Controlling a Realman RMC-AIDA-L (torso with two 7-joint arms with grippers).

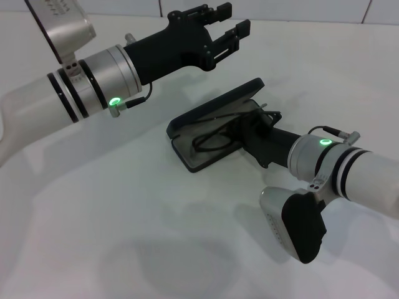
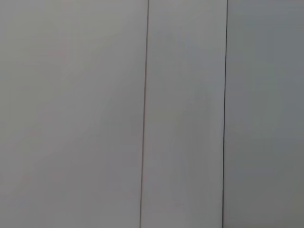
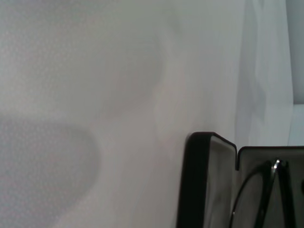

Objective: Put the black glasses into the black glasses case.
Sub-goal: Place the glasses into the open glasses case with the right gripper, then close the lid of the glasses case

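The black glasses case [image 1: 198, 161] lies open in the middle of the white table, its lid [image 1: 215, 104] raised on the far side. The black glasses [image 1: 211, 139] are only partly inside, over the grey lining. My right gripper [image 1: 254, 123] reaches low over the near-right end of the case, holding the glasses. The right wrist view shows the case's rim [image 3: 194, 180] and one lens frame of the glasses [image 3: 266, 192]. My left gripper [image 1: 228, 25] hovers open and empty above the table, beyond the case.
The white table [image 1: 112, 205] extends to the front and left of the case. A tiled wall [image 2: 142, 114] stands behind the table. The right arm's wrist camera housing [image 1: 299, 224] hangs low over the table at front right.
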